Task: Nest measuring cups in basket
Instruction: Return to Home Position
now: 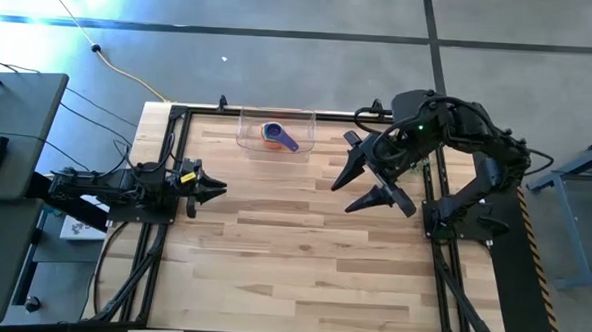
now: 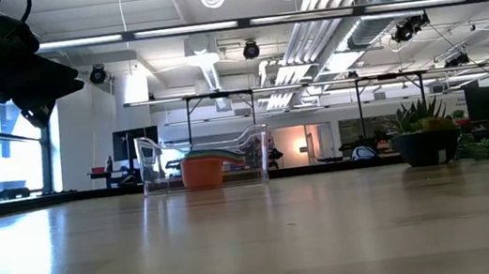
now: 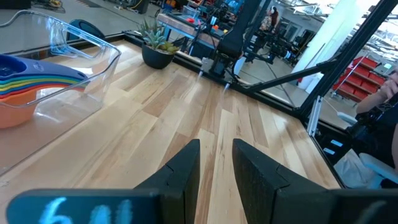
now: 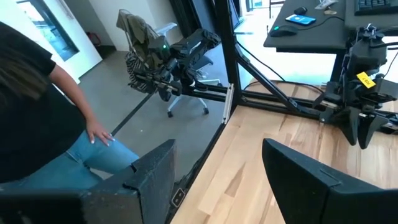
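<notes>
The clear basket (image 1: 276, 130) stands on its base at the middle of the table's far edge. The measuring cups (image 1: 277, 137) sit nested inside it. The orange one (image 2: 202, 172) is outermost, and coloured rims are stacked above it with blue on top (image 3: 25, 78). My left gripper (image 1: 219, 189) hovers low near the table's left edge, well left of the basket. Its fingers (image 3: 216, 165) are a narrow gap apart and empty. My right gripper (image 1: 363, 185) is raised to the right of the basket, partly open (image 4: 217, 174) and empty.
A small potted plant (image 2: 424, 137) stands at the table's far right, near the right arm's base (image 3: 155, 46). Bare wood (image 1: 302, 256) fills the middle and near part of the table. A person (image 4: 37, 112) stands off the near edge of the table, and another person (image 3: 379, 106) shows off its right side.
</notes>
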